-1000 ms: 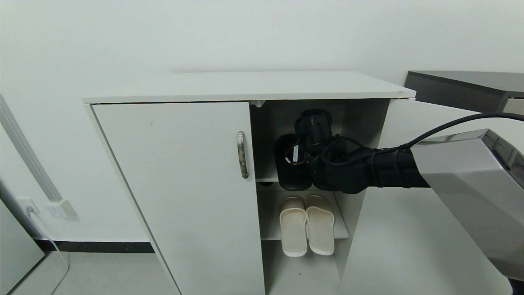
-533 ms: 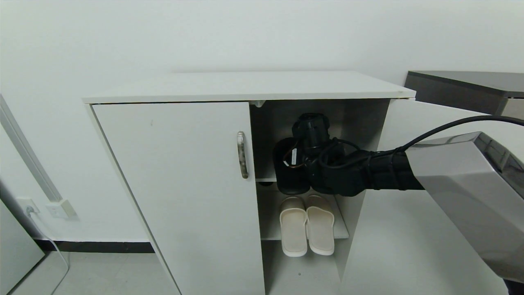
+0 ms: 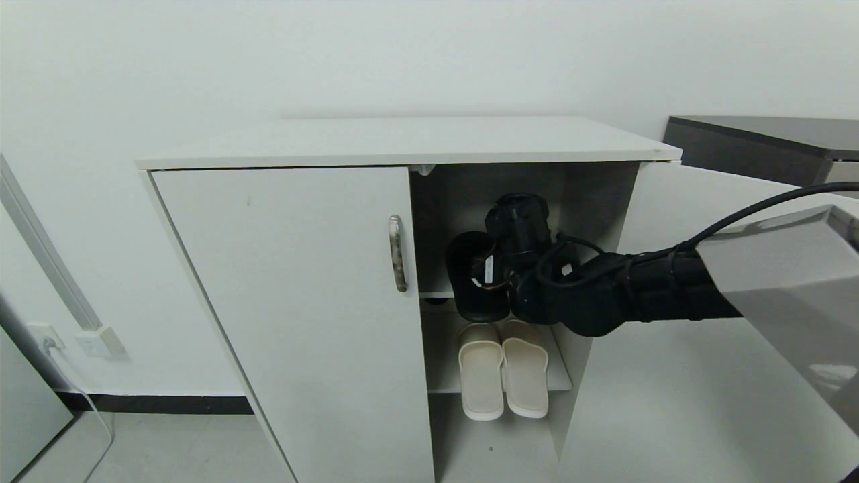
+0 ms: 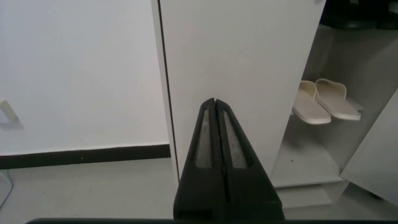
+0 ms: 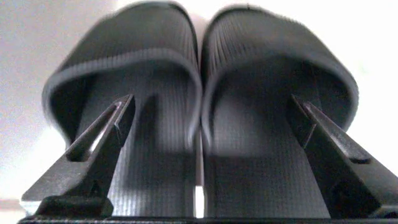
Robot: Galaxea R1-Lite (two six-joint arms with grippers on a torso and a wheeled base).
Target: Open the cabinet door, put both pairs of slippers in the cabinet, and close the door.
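- Left gripper (image 4: 214, 106): fingers pressed together, holding nothing, out in front of the closed left door (image 3: 288, 302).
- Right door (image 3: 671, 376): swung wide open towards the robot, with the right arm reaching past it into the cabinet (image 3: 402, 141).
- Right gripper (image 5: 211, 96): fingers set wide, one on each outer side of the dark grey slippers (image 5: 161, 68), not yet gripping the pair between them.
- Dark grey slippers: side by side and touching, at upper shelf (image 3: 436, 294) level in the right compartment. The near ends stick out past the shelf's front edge (can't tell if they rest on it).
- Cream slippers (image 3: 503, 372): side by side on the lower shelf (image 3: 443, 362), directly below the dark pair, heels overhanging the front edge.
- Metal handle (image 3: 398, 253): upright on the left door's inner edge, just beside the dark pair.
- Dark desk (image 3: 765, 141): beyond the cabinet on the right, against the wall.
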